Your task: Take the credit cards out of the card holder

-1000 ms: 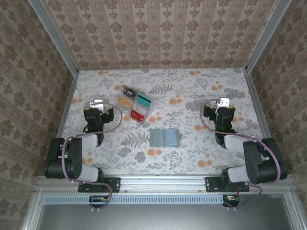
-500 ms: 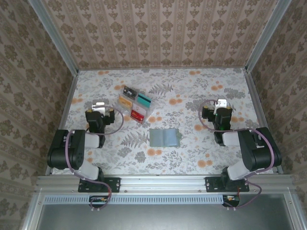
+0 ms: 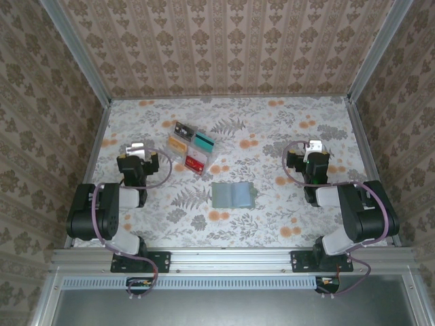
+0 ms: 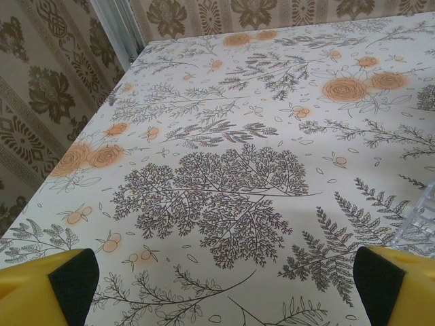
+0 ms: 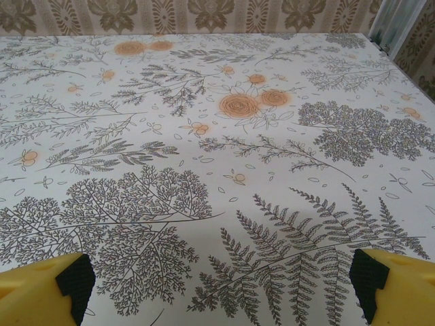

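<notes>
From above: one grey-green card holder [image 3: 233, 195] lies open mid-worktop [image 3: 285, 122], with one clear tray [image 3: 192, 151] beyond it, leftward. Left wrist: the left gripper [image 4: 217, 285] has two yellow fingers [image 4: 41, 285] spread wide, holding nothing. Right wrist: the right gripper [image 5: 217, 285] is likewise spread wide.

Card holder [image 3: 233, 195] grey-green — table [image 3: 272, 136] cream, printed with grey ferns and orange flowers.
</notes>
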